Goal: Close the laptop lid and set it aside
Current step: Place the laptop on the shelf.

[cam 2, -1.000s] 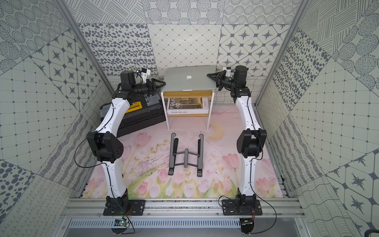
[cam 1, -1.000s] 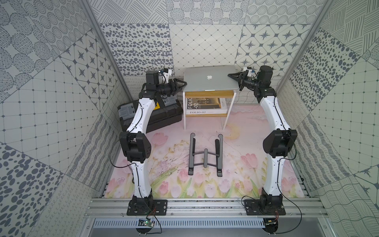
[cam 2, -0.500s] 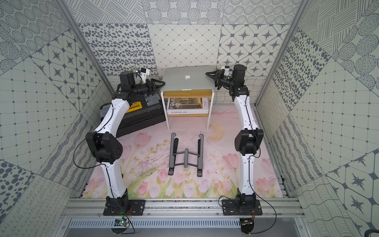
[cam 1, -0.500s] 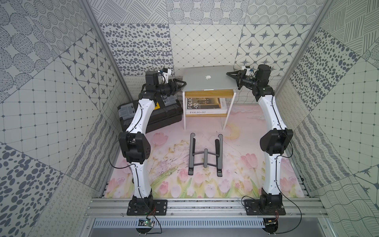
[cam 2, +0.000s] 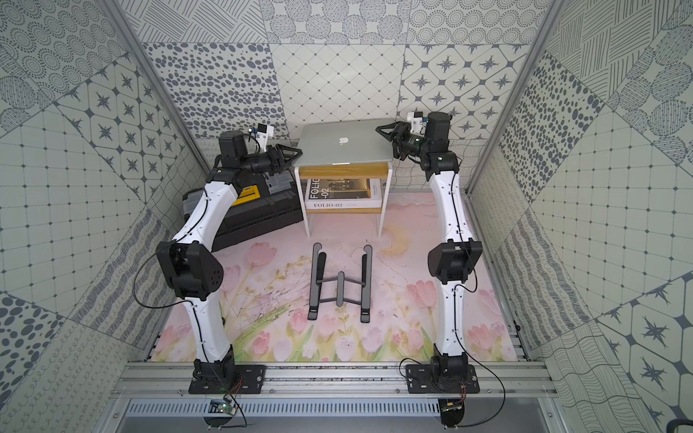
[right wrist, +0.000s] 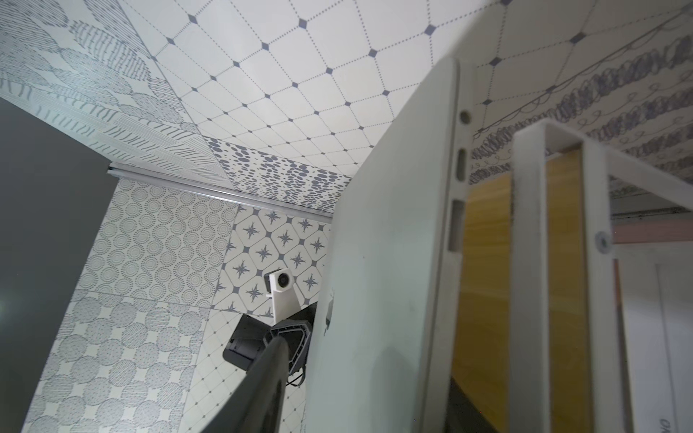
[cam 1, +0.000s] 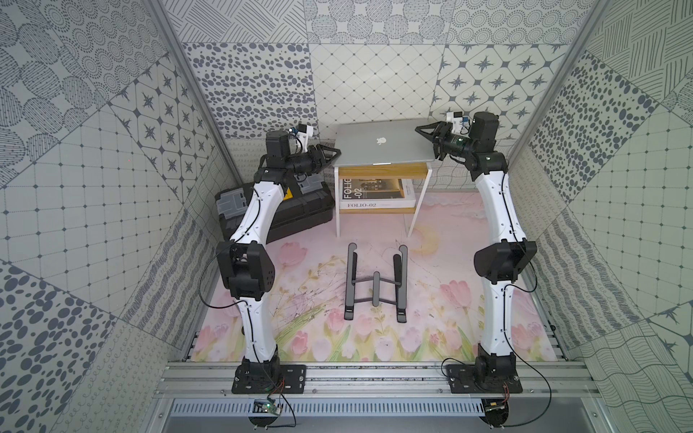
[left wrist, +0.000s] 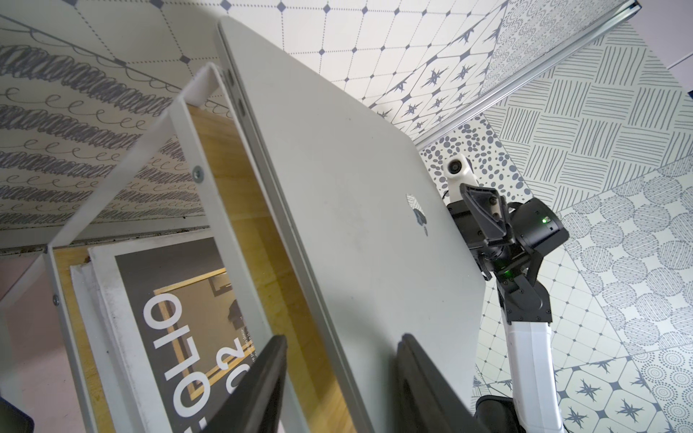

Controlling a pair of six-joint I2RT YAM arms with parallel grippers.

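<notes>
The silver laptop (cam 1: 382, 152) (cam 2: 343, 150) lies flat on a small table at the back. Its lid (cam 1: 360, 146) is down, logo upward. My left gripper (cam 1: 333, 155) (cam 2: 296, 153) is at its left edge, open. In the left wrist view the gripper (left wrist: 341, 341) straddles the laptop (left wrist: 356, 225) edge, one finger over the lid and one below. My right gripper (cam 1: 431, 144) (cam 2: 388, 140) is at the right edge, open. In the right wrist view the gripper (right wrist: 371, 367) has one finger clear of the laptop (right wrist: 386, 262) lid and the other under its edge.
The table (cam 1: 382, 170) has a white frame and wooden shelves, with a FOLIO-02 book (cam 1: 375, 195) on the lower one. A black toolbox (cam 1: 300, 213) sits left of it under my left arm. A dark folding stand (cam 1: 376, 281) lies mid-mat.
The right gripper has opened from shut at the laptop's right edge. The left jaws have narrowed a little. The laptop stays on the table.
</notes>
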